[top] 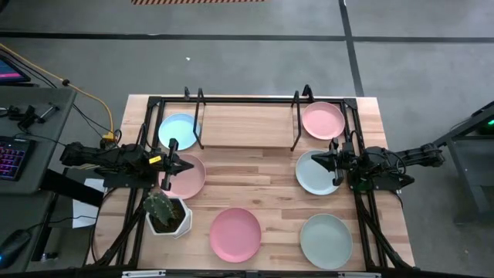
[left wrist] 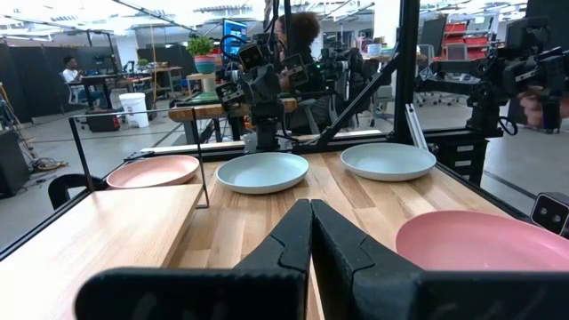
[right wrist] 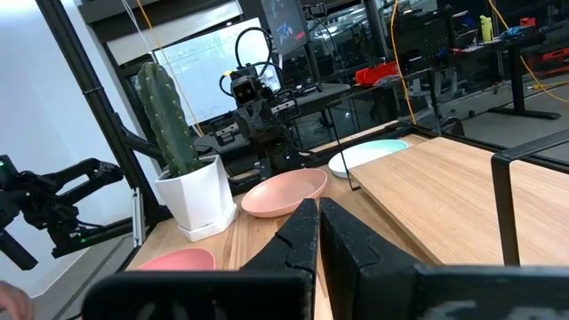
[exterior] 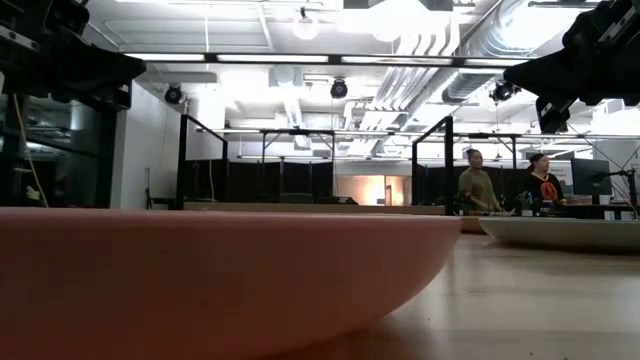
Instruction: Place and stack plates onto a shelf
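Note:
Six plates lie flat on the table. In the high view a light blue plate (top: 179,130) and a pink plate (top: 323,120) sit at the two ends of the light-wood shelf (top: 247,125). A pink plate (top: 189,181), a pale blue-grey plate (top: 312,176), a pink plate (top: 235,233) and a mint plate (top: 326,241) lie nearer. My left gripper (top: 187,164) (left wrist: 310,206) is shut above the far edge of the left pink plate. My right gripper (top: 318,161) (right wrist: 317,204) is shut above the pale blue-grey plate. Both point toward the table's middle.
A white pot with a cactus (top: 166,212) stands at the near left, close under my left arm. A black tube frame (top: 255,99) runs around the table, and thin black brackets (top: 296,123) stand at the shelf's ends. Bare wood (top: 251,177) lies between the two grippers.

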